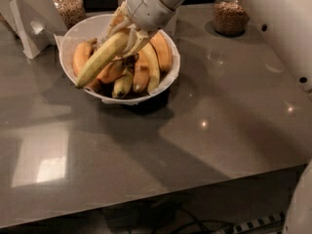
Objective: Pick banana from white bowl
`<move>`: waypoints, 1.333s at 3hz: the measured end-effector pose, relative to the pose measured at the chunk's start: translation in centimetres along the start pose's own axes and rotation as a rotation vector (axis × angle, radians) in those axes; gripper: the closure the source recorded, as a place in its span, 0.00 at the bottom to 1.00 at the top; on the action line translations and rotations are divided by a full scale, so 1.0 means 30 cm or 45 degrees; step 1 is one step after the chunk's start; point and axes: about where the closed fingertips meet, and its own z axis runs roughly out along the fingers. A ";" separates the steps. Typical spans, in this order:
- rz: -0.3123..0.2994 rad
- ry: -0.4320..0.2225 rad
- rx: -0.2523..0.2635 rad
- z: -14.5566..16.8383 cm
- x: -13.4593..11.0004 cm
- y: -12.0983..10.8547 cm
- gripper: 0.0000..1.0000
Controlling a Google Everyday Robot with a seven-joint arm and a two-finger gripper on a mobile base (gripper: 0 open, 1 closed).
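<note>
The white bowl (78, 30) stands at the back left of the grey table and holds several shorter orange-yellow bananas (146, 67). The long pale greenish-yellow banana (100, 60) slants from upper right down to lower left above the other bananas. My gripper (127, 33) reaches down from the top of the view and is closing on the upper end of this banana. The banana's lower end hangs over the bowl's left side.
A glass jar of brown grains (229, 16) stands at the back right and another jar (68, 6) at the back left. A white napkin holder (29, 26) stands left of the bowl. My white arm body (282, 28) fills the right side.
</note>
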 end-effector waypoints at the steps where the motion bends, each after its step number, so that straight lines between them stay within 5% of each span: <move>1: -0.018 0.042 -0.045 -0.039 -0.003 0.008 0.96; 3: -0.011 0.100 -0.035 -0.220 -0.004 0.000 1.00; 4: 0.023 0.043 0.075 -0.327 -0.030 0.007 1.00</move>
